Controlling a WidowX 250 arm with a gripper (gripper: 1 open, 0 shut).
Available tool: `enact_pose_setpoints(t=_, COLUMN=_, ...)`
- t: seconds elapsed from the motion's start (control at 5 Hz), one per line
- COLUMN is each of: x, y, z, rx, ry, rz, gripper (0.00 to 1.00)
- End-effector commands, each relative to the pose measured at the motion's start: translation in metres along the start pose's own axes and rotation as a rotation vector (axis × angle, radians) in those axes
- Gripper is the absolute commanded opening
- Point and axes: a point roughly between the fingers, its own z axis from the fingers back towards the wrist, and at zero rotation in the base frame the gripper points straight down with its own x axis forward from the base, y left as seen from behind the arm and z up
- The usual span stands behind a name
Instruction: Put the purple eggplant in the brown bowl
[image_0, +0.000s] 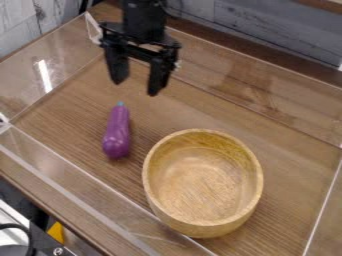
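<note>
The purple eggplant (118, 132) lies on the wooden table at the left, stem tip pointing away from the camera. To its right sits the brown bowl (203, 182), a wide wooden bowl with nothing inside. My gripper (138, 75) hangs pointing down above the table, just behind and slightly right of the eggplant. Its black fingers (158, 78) are spread open with nothing between them. It touches neither the eggplant nor the bowl.
Clear acrylic walls (54, 70) ring the wooden table (254, 110). A small clear stand (110, 32) sits at the back left corner. A grey plank wall runs behind.
</note>
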Motion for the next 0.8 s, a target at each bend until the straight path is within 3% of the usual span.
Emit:
enact_pose_setpoints(t=0.0, x=-0.003, y=0.019, z=0.008, rx=0.015, ry=-0.077, rz=0.015, gripper=1.00)
enact_pose_setpoints(t=0.6, x=-0.005, y=0.027, z=-0.014, rx=0.000, ry=-0.070, rz=0.044, gripper=1.00)
